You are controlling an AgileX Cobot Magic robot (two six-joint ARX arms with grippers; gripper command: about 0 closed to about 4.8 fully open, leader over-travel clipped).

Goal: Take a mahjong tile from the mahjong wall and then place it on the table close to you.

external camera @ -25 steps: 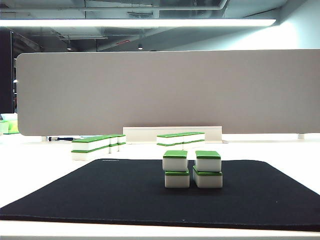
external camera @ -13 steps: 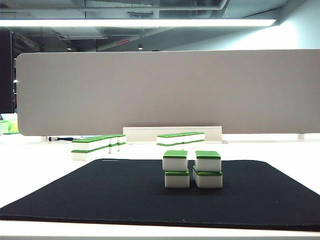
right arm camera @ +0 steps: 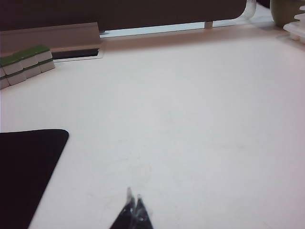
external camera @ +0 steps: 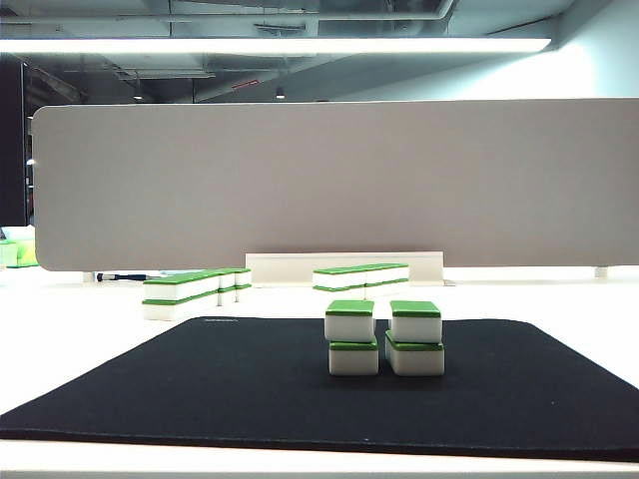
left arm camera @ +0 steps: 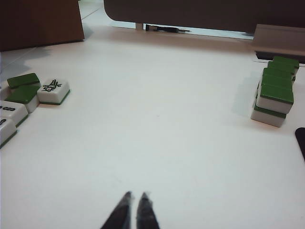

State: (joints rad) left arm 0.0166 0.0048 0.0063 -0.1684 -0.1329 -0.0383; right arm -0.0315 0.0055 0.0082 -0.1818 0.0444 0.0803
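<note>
The left gripper (left arm camera: 133,195) hangs low over bare table (left arm camera: 157,143) with its two fingertips pressed together and nothing between them. The right gripper (right arm camera: 134,200) is in the same condition: tips together, empty, above bare white surface just beside the corner of the black mat (right arm camera: 28,167). Neither arm appears in the exterior view.

In the left wrist view, a two-high row of green-topped tiles (left arm camera: 274,93) stands well apart from the fingertips, near the mat edge; loose tiles (left arm camera: 35,93) (three face-up, showing printed figures) lie off to the other side. In the right wrist view, another two-high row (right arm camera: 26,64) sits far off, beside a beige rail (right arm camera: 52,36).

In the exterior view, the mahjong wall (external camera: 384,339) stands on the mat (external camera: 200,389), two stacks of two tiles side by side and nearest the camera. Two smaller-looking rows stand behind the mat, in front of the partition board (external camera: 329,180).

Judged step: no tile is grasped, and whether one has already been taken and set down cannot be told. If not, the next move calls for one arm to spread its fingers, travel over the mat to the wall, and close squarely on one upper tile without toppling its neighbour.
</note>
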